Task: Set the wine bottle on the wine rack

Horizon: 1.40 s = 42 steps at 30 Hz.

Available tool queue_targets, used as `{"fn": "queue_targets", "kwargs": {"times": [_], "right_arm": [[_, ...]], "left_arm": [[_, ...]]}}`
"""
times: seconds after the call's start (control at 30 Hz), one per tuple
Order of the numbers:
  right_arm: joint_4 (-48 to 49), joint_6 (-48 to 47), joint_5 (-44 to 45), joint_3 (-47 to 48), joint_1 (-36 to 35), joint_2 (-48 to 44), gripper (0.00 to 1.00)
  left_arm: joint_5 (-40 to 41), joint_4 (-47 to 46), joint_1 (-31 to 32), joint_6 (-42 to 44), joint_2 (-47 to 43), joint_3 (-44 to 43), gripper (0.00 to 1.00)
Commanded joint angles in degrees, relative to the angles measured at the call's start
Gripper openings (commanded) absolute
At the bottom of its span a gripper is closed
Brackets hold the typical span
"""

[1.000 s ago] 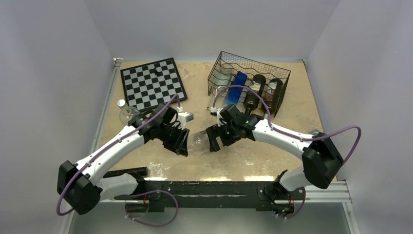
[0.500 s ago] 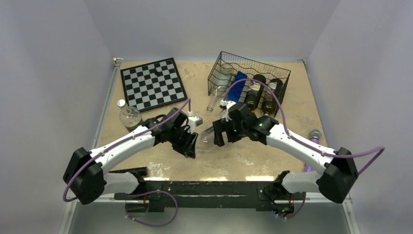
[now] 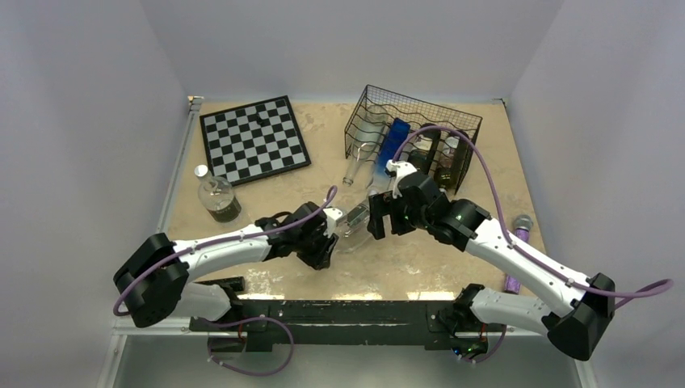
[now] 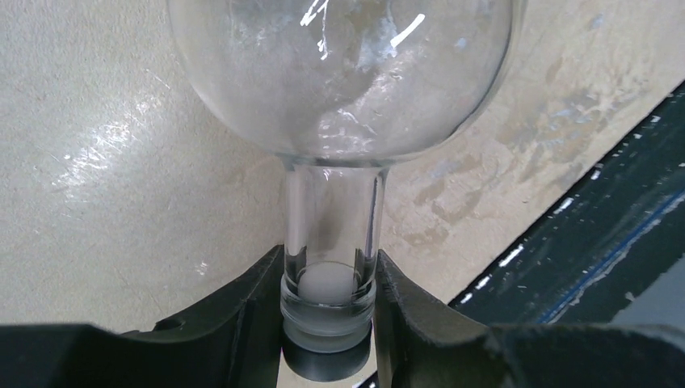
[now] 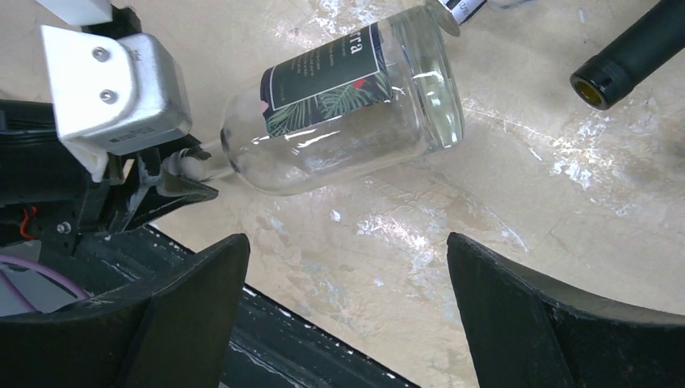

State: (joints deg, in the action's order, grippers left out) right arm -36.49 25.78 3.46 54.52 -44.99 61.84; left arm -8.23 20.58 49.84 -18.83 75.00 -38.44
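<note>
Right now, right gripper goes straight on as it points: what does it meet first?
Probably the clear bottle, held at its neck by the left gripper. Depth unclear: the open right gripper might reach the table first.

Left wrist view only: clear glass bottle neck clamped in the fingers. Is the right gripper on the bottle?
Observer: No. The right gripper is open, and the clear glass bottle with a dark leafy label lies ahead of it, untouched.
Operator: Where's the rack?
Observer: The black wire wine rack stands at the far right of the sandy table.
Operator: Anything in it?
Observer: Yes. It holds a second clear bottle, a blue bottle and dark bottles. I cannot tell which slots are free.
</note>
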Motion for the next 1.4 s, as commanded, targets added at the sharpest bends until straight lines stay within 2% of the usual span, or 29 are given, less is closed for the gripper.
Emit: {"fn": "queue_targets", "kwargs": {"times": [0.0, 0.07, 0.17, 0.37, 0.53, 0.77, 0.9, 1.0, 1.07, 1.2, 1.27, 1.37], "right_arm": [[-1.04, 1.03, 2.38, 0.17, 0.17, -2.59, 0.97], [-1.36, 1.11, 2.85, 0.36, 0.25, -3.36, 0.97], [-1.68, 1.04, 3.28, 0.65, 0.56, -4.38, 0.97], [-2.46, 0.04, 3.93, 1.31, 1.46, -5.71, 0.98], [-3.38, -0.55, 4.19, 2.12, 2.09, -5.41, 0.98], [-3.90, -0.30, 4.09, 2.34, 2.28, -5.72, 0.98], [-4.20, -0.12, 4.03, 2.34, 2.28, -5.85, 0.98], [-4.44, -0.03, 4.08, 2.34, 2.36, -5.85, 0.98], [-4.53, 0.12, 4.09, 2.42, 2.37, -5.86, 0.98], [-4.77, 0.32, 3.97, 2.51, 2.37, -5.90, 0.98], [-4.86, 0.32, 3.91, 2.60, 2.37, -5.94, 0.98], [-5.07, 0.32, 3.84, 2.82, 2.39, -5.91, 0.98]], "left_arm": [[11.92, -13.20, 0.25, 0.02, 1.55, -0.05, 0.00], [12.63, -15.06, 0.68, 1.12, 2.08, 0.98, 0.00], [14.28, -16.69, 1.16, 2.45, 2.78, 1.75, 0.20], [16.66, -18.75, 1.77, 4.41, 5.92, 1.50, 0.45], [17.41, -19.60, 2.24, 5.76, 8.46, 0.35, 0.47], [20.27, -21.57, 2.98, 6.47, 10.09, -0.17, 0.62], [20.47, -21.35, 3.07, 7.40, 10.87, -1.46, 0.64], [20.40, -20.98, 3.07, 8.00, 11.53, -1.87, 0.61], [20.45, -20.85, 3.07, 8.10, 11.71, -1.67, 0.54], [20.40, -20.67, 3.07, 8.12, 12.25, -1.72, 0.26], [20.51, -20.71, 3.13, 8.15, 12.08, -1.96, 0.01], [20.86, -17.43, 3.20, 8.19, 10.80, -1.81, 0.00]]}}
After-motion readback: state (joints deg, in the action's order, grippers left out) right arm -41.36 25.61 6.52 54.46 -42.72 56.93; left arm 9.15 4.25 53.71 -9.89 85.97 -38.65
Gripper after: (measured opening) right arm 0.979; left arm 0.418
